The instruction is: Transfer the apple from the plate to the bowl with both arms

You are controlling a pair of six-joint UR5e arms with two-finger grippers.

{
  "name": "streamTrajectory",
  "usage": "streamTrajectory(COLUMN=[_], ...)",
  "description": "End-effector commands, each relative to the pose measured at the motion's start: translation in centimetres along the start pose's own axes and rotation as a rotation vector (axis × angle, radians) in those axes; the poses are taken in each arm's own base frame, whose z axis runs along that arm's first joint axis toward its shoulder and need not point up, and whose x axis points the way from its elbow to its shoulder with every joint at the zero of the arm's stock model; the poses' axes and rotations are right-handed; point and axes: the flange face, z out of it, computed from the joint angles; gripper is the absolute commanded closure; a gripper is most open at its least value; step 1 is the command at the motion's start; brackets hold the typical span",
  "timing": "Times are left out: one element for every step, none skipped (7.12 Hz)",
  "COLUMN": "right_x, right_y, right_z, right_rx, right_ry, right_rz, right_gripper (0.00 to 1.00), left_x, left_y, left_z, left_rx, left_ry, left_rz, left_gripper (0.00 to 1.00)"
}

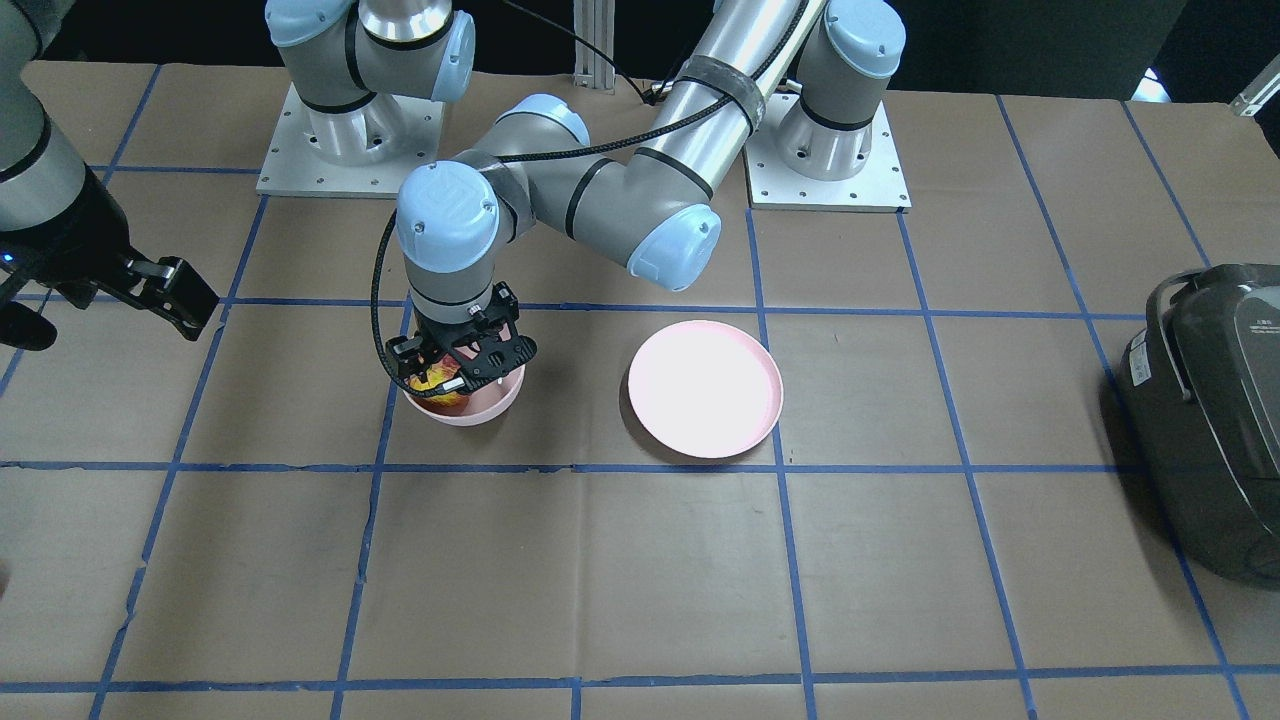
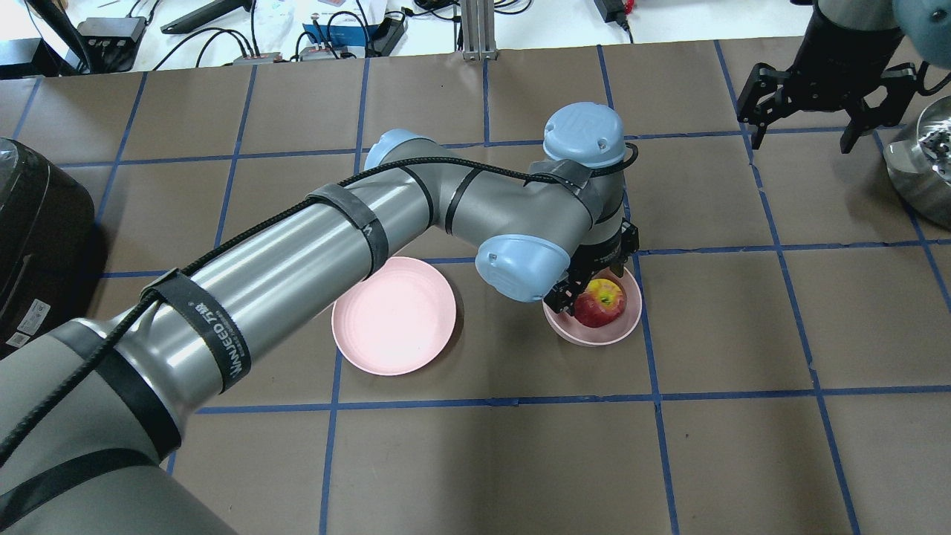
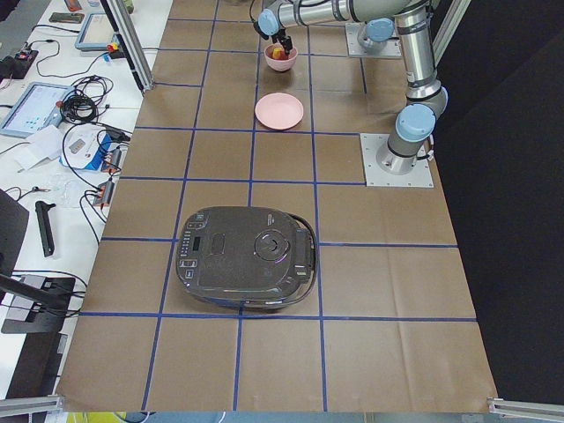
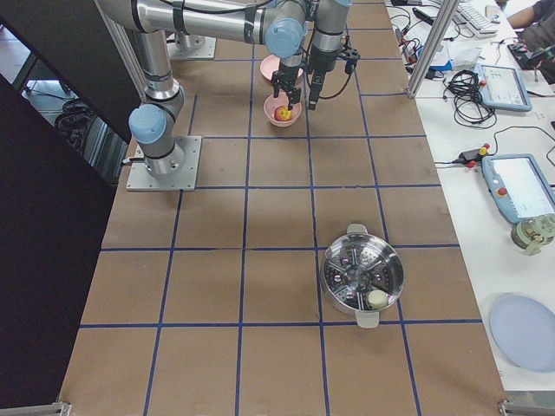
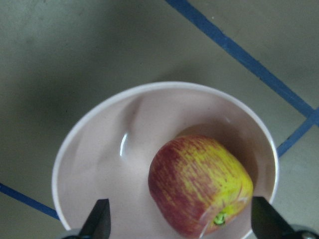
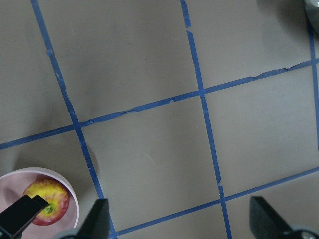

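The apple (image 5: 199, 184) lies inside the pink bowl (image 5: 99, 164), right of the bowl's middle in the left wrist view. My left gripper (image 2: 591, 286) hangs just over the bowl (image 2: 587, 336) and the apple (image 2: 600, 301). It is open, its fingertips (image 5: 99, 221) wide apart on either side of the apple and not touching it. The pink plate (image 2: 394, 316) lies bare to the bowl's left in the overhead view. My right gripper (image 2: 810, 126) is open and empty, raised at the far right. Its wrist view shows the apple (image 6: 47, 201) at the lower left.
A black rice cooker (image 2: 37, 238) stands at the table's left edge. A steel pot (image 2: 921, 156) stands at the right edge, close to my right gripper. Blue tape lines divide the brown table (image 2: 520, 461).
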Motion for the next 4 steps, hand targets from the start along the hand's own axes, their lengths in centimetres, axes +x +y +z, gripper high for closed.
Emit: streamTrajectory(right_x=[-0.1,-0.3,-2.5,-5.8], right_y=[0.1,0.2,1.2,2.4], right_z=[0.3,0.1,-1.1,-1.7], right_rx=[-0.008,-0.004,0.025,0.040], right_ry=[-0.003,-0.015,-0.043,-0.072], right_rz=[-0.002,-0.001,-0.037,-0.085], right_gripper=[0.00,0.00,0.00,0.00], left_x=[-1.9,-4.7,-8.4,-12.3], left_y=[-2.2,-4.0,-5.0,-7.6], left_z=[-7.0,-10.9,-15.8,-19.6], left_rx=[0.013,0.005,0.002,0.026], left_ry=[0.057,0.036,0.012,-0.038], left_rz=[0.063,0.145,0.283,0.408], left_gripper=[0.00,0.00,0.00,0.00])
